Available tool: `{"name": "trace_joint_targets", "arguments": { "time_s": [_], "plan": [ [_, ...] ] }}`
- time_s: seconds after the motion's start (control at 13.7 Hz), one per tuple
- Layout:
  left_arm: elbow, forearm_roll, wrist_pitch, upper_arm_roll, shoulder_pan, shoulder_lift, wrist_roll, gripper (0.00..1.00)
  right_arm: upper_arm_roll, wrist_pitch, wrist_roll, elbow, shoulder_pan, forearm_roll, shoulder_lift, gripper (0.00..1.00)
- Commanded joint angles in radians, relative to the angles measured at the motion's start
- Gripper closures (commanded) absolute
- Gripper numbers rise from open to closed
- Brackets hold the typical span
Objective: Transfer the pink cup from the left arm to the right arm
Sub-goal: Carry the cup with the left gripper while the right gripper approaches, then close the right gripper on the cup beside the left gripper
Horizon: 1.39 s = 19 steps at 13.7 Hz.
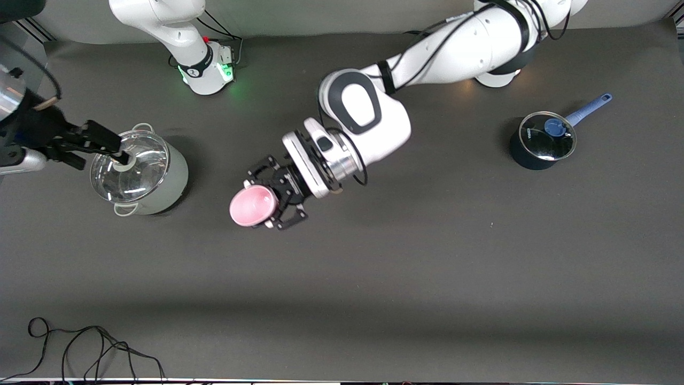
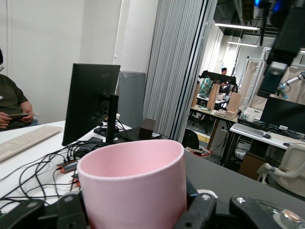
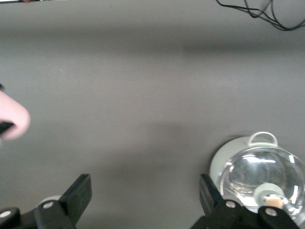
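We see the left end effector (image 1: 270, 200) over the middle of the desk (image 1: 427, 278), its 2 fingers clamped on the pink cup (image 1: 253, 206), which sits between them with its mouth facing up. The right end effector (image 1: 109, 149) hangs over the lidded grey pot (image 1: 140, 172) toward the right arm's end of the desk, fingers spread wide and holding nothing, well apart from the cup.
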Motion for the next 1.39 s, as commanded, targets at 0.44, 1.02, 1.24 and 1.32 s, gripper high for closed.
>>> {"name": "trace_joint_targets", "arguments": {
  "time_s": [0.44, 1.02, 1.24, 1.32],
  "plan": [
    [0.050, 0.032, 0.118, 0.072, -0.137, -0.037, -0.047, 1.00, -0.007, -0.005, 0.461, 0.139, 0.062, 0.059, 0.117, 0.00],
    [0.050, 0.032, 0.120, 0.072, -0.136, -0.037, -0.051, 1.00, -0.013, -0.006, 0.558, 0.133, 0.102, 0.069, 0.132, 0.00],
    [0.050, 0.038, 0.120, 0.074, -0.136, -0.037, -0.051, 1.00, -0.010, -0.002, 0.570, 0.132, 0.114, 0.065, 0.135, 0.00],
    [0.048, 0.042, 0.120, 0.074, -0.136, -0.037, -0.051, 1.00, -0.009, 0.001, 0.592, 0.138, 0.116, 0.065, 0.149, 0.00]
  ]
}}
